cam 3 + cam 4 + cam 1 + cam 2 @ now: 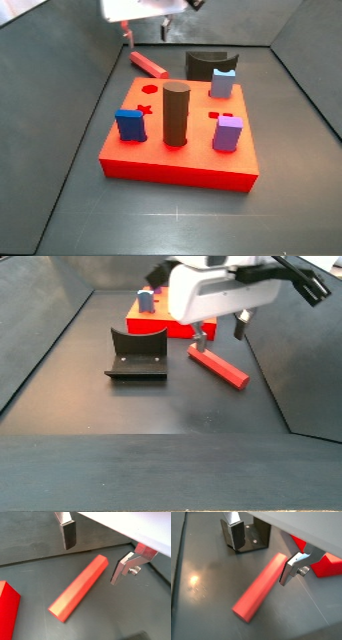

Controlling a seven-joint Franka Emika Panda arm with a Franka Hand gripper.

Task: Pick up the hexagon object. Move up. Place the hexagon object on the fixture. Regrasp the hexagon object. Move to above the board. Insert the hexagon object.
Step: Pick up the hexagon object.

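Observation:
The hexagon object (pixel 80 587) is a long salmon-pink faceted rod lying flat on the dark floor, also seen in the wrist view with the fixture (pixel 261 587) and in both side views (pixel 148 66) (pixel 218 366). My gripper (pixel 95 554) (pixel 264 554) hangs open well above the middle of the rod, one finger on each side, holding nothing. From the side the gripper (pixel 218 332) is high over the rod's middle. The fixture (pixel 138 356) (pixel 251 534) stands beside the rod. The red board (pixel 187 150) lies past it.
On the board stand a blue peg (pixel 130 124), a dark brown cylinder (pixel 177 113), a purple peg (pixel 227 132) and a light-blue peg (pixel 223 82). Sloping dark walls (pixel 54 326) enclose the floor. A corner of the board (pixel 7 607) lies near the rod.

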